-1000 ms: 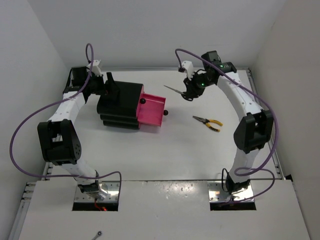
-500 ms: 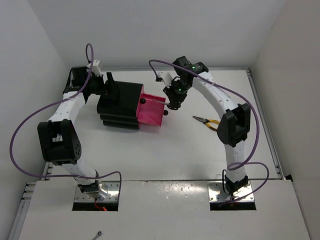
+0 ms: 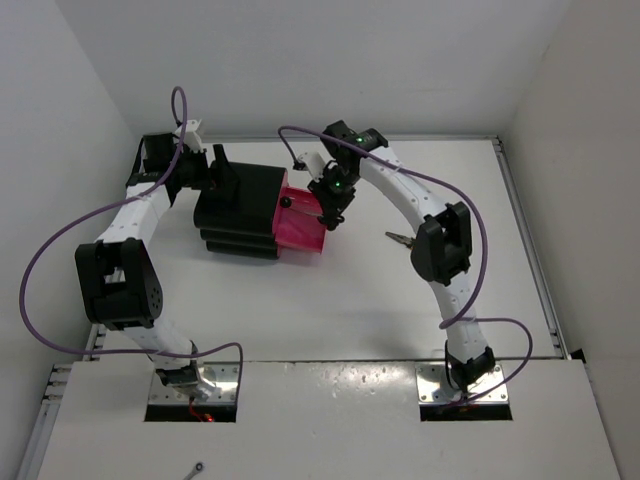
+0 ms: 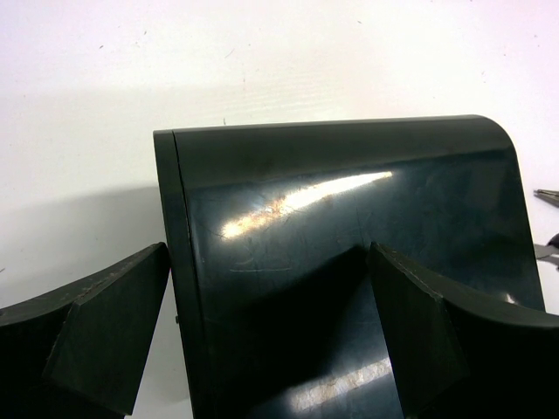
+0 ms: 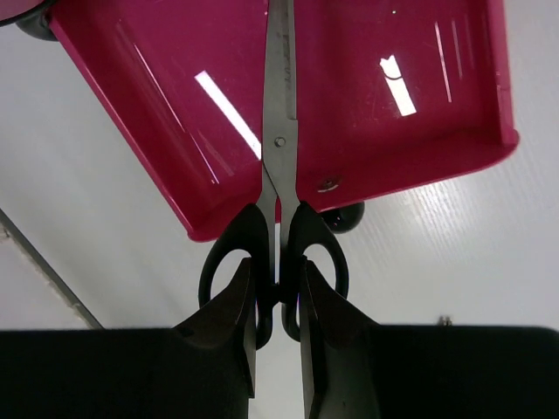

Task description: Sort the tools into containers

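Note:
The black cabinet (image 3: 240,205) stands at the left, with one magenta drawer (image 3: 300,228) pulled out to the right. My right gripper (image 3: 330,205) is shut on the black handles of the scissors (image 5: 279,140). It holds them above the open drawer (image 5: 393,131), blades closed and pointing over its inside. The drawer's black knob (image 5: 345,216) shows just under the handles. My left gripper (image 3: 215,175) is at the back of the cabinet (image 4: 349,218), jaws wide apart astride its corner. The yellow-handled pliers (image 3: 400,238) lie on the table, partly hidden by my right arm. The screwdriver is out of view.
White walls close in the table on the left, back and right. My right arm's purple cable (image 3: 300,135) loops above the cabinet. Another black knob (image 3: 286,202) shows on the cabinet front.
My right gripper has carried the scissors leftward from just right of the open drawer to over it. The left arm and cabinet have not moved.

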Robot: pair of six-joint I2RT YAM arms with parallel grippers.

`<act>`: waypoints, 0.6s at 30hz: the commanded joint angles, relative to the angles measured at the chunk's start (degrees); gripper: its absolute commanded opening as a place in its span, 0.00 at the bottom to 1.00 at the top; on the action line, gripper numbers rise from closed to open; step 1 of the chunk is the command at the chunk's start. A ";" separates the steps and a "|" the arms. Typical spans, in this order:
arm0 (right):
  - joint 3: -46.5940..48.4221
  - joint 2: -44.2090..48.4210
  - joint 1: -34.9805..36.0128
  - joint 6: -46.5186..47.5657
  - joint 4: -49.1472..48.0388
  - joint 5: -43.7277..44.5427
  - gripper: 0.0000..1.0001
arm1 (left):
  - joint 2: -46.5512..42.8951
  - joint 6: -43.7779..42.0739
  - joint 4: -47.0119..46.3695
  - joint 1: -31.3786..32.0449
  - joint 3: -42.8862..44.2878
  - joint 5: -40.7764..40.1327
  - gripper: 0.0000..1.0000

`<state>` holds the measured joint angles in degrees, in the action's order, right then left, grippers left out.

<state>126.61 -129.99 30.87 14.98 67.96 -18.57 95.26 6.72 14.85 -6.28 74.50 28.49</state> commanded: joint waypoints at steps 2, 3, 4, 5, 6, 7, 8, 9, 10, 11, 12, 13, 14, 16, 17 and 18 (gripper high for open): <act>2.86 0.18 1.55 -4.34 -0.63 -1.30 0.00 | 5.37 -4.44 11.60 2.42 -3.66 -3.27 1.00; 2.86 -0.34 1.56 -4.87 -1.34 -1.90 0.00 | 5.37 -4.44 11.60 2.42 -3.66 -3.27 1.00; 2.86 -0.35 1.56 -5.40 -1.34 -2.43 0.00 | 5.37 -4.44 11.60 2.42 -3.66 -3.27 1.00; 2.86 -0.35 2.17 -6.10 -2.13 -2.44 0.00 | 5.37 -4.44 11.60 2.42 -3.66 -3.27 1.00; 2.86 -0.87 2.17 -6.11 -3.00 -2.44 0.00 | 5.37 -4.44 11.60 2.42 -3.66 -3.27 1.00; 2.86 -0.87 2.78 -7.06 -3.53 -2.44 0.00 | 5.37 -4.44 11.60 2.42 -3.66 -3.27 1.00; 2.25 -0.87 2.79 -8.29 -4.24 -2.44 0.00 | 5.37 -4.44 11.60 2.42 -3.66 -3.27 1.00; 2.24 -0.87 2.79 -8.91 -5.55 -2.44 0.00 | 5.37 -4.44 11.60 2.42 -3.66 -3.27 1.00; 1.63 -0.87 2.79 -9.61 -6.17 -2.44 0.00 | 5.37 -4.44 11.60 2.42 -3.66 -3.27 1.00; 1.63 -0.87 3.31 -11.27 -6.96 -2.44 0.00 | 5.37 -4.44 11.60 2.42 -3.66 -3.27 1.00; 1.10 -0.87 3.32 -12.07 -7.75 -2.44 0.00 | 5.37 -4.44 11.60 2.42 -3.66 -3.27 1.00; 1.10 -0.87 3.32 -12.87 -9.15 -2.44 0.00 | 5.37 -4.44 11.60 2.42 -3.66 -3.27 1.00; 1.10 -0.87 3.32 -13.48 -9.86 -2.44 0.00 | 5.37 -4.44 11.60 2.42 -3.66 -3.27 1.00; 0.48 -0.87 3.84 -16.03 -12.49 -0.87 0.00 | 5.37 -4.44 11.60 2.42 -3.66 -3.27 1.00; -0.04 -0.87 4.45 -17.78 -13.29 -0.16 0.00 | 5.37 -4.44 11.60 2.42 -3.66 -3.27 1.00; -0.04 -0.87 4.46 -18.40 -13.99 1.85 0.00 | 5.37 -4.44 11.60 2.42 -3.66 -3.27 1.00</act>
<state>126.52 -131.35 34.33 2.20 59.81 -19.31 95.42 6.72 14.46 -6.28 74.52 28.69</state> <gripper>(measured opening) 0.189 1.000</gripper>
